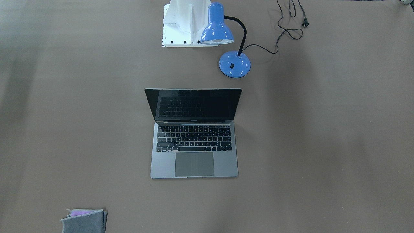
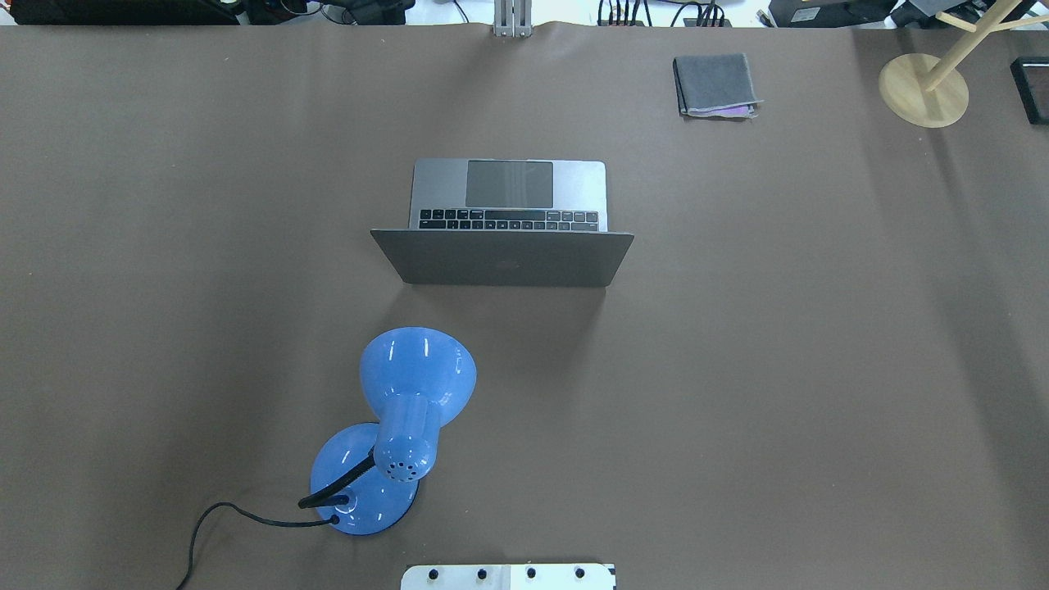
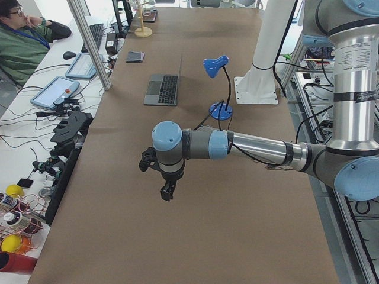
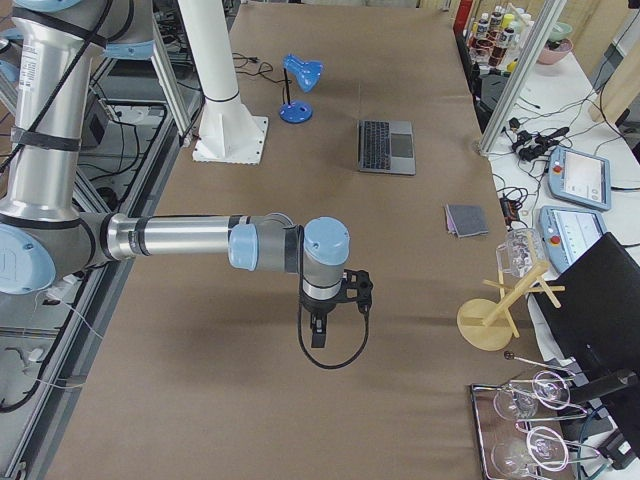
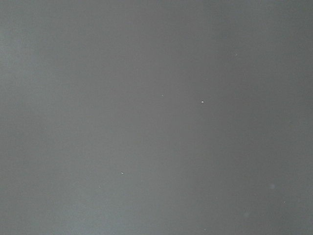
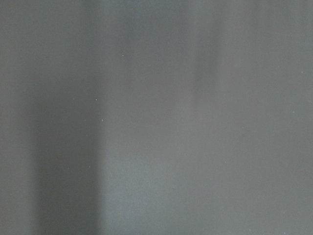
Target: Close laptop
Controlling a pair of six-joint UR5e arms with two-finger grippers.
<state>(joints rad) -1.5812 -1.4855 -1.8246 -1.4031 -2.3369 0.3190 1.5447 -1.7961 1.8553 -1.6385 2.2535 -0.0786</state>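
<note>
Laptop (image 1: 194, 155) sits open at the middle of the brown table (image 1: 323, 145) in the front-facing view, its screen dark and raised. A blue desk lamp (image 1: 234, 63) stands at about one o'clock from it and a folded grey cloth (image 1: 84, 221) lies off at seven o'clock. Overhead, the lid's back faces the camera. From the left end, the left gripper (image 3: 167, 194) hangs above the table, well apart from the laptop, nothing seen in it; how far it is open cannot be told. From the right end, the right gripper (image 4: 316, 338) hangs likewise, its opening unreadable. Both wrist cameras show only blurred grey-brown surface.
</note>
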